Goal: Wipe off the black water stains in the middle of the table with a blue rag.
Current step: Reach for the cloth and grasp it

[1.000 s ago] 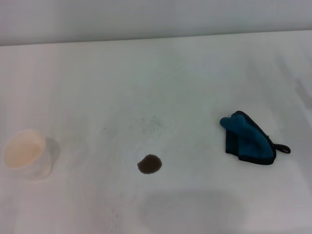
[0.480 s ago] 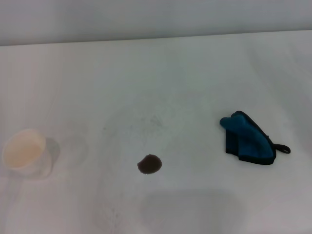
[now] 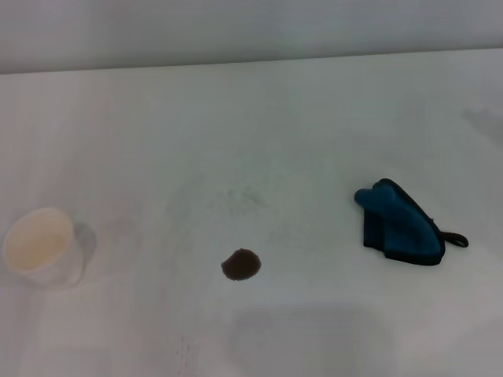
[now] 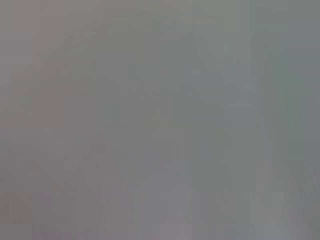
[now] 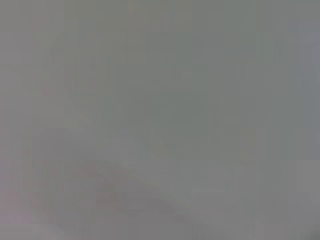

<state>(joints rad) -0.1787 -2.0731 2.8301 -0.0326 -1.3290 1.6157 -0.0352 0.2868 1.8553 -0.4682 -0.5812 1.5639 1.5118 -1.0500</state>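
In the head view a small roundish dark brown-black water stain marks the white table near the front middle. The blue rag lies bundled in a wedge to the right of the stain, with dark edging and a small black loop at its right corner. Nothing touches the rag or the stain. Neither gripper nor arm shows in the head view. Both wrist views are plain grey and show nothing recognisable.
A white paper cup stands upright at the left, well apart from the stain. Faint grey speckles lie on the table behind the stain. The table's far edge meets a pale wall at the top.
The stain, the rag and the cup stay in place. Soft shadows on the table near the cup and at the right edge have shifted slightly.
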